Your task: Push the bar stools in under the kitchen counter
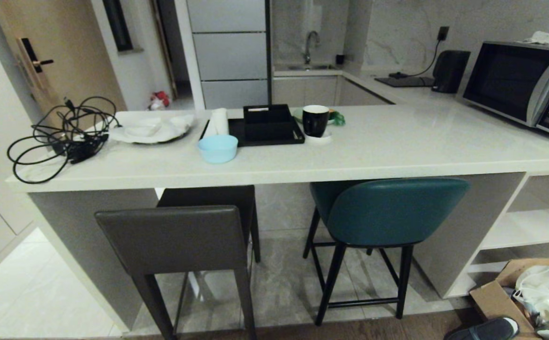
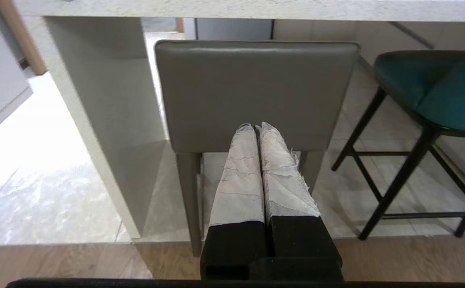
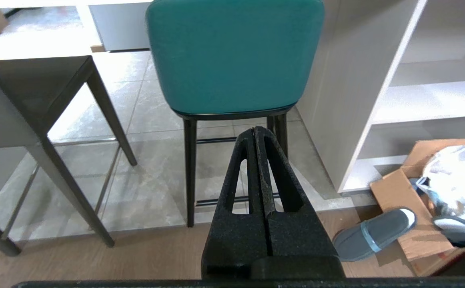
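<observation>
Both stools stick out past the pale speckled stone kitchen counter (image 1: 350, 156) front edge. Left gripper (image 2: 255, 127) and right gripper (image 3: 255, 130), fingers pressed together, should push squarely against the grey-brown square-backed stool (image 1: 175, 238) and the teal leather curved-back stool (image 1: 388, 212).

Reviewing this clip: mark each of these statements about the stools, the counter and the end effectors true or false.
1. The teal leather stool with curved backrest stands to the right of the dark grey-brown stool with flat square backrest in the head view. True.
2. Both stools are pushed fully under the pale speckled stone counter. False: both backrests stand out in front of its edge.
3. The left end effector is shut and points at the grey-brown stool's backrest. True.
4. The right end effector grips the teal stool's backrest. False: it is shut on nothing, short of the stool.
5. A light blue bowl sits on the counter. True.
</observation>
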Tool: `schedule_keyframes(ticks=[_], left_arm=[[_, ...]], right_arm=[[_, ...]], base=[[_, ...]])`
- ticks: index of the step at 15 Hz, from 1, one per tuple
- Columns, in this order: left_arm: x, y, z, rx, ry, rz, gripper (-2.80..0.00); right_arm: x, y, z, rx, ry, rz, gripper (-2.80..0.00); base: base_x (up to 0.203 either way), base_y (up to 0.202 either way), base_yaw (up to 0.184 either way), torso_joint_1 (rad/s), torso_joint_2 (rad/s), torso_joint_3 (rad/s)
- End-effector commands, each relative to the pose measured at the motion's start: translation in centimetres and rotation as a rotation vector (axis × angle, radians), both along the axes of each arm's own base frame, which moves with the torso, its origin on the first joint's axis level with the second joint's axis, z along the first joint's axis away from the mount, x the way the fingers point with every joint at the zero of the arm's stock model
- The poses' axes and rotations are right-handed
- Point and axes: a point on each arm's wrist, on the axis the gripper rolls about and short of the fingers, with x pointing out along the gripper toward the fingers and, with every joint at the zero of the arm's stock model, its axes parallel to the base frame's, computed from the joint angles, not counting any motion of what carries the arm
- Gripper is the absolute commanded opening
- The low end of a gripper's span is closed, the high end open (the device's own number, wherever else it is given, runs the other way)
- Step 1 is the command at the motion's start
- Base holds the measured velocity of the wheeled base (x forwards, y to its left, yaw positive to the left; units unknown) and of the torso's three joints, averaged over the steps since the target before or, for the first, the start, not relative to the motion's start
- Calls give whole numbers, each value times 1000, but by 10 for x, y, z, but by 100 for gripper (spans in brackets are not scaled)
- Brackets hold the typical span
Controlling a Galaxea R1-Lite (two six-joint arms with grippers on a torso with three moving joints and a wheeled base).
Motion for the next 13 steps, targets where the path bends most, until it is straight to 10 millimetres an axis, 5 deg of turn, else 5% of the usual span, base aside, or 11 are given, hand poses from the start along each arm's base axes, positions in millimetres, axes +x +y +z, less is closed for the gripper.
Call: schedule_keyframes(ticks=[1, 13], left_arm=[[1, 0, -5, -1, 18, -1, -280], [1, 0, -5, -2, 18, -2, -280]], right_arm=[[0, 0, 0, -1, 1, -1, -280], [0, 0, 0, 1, 3, -2, -280]], base=[[0, 0, 0, 0, 0, 0], [0, 0, 0, 0, 0, 0]])
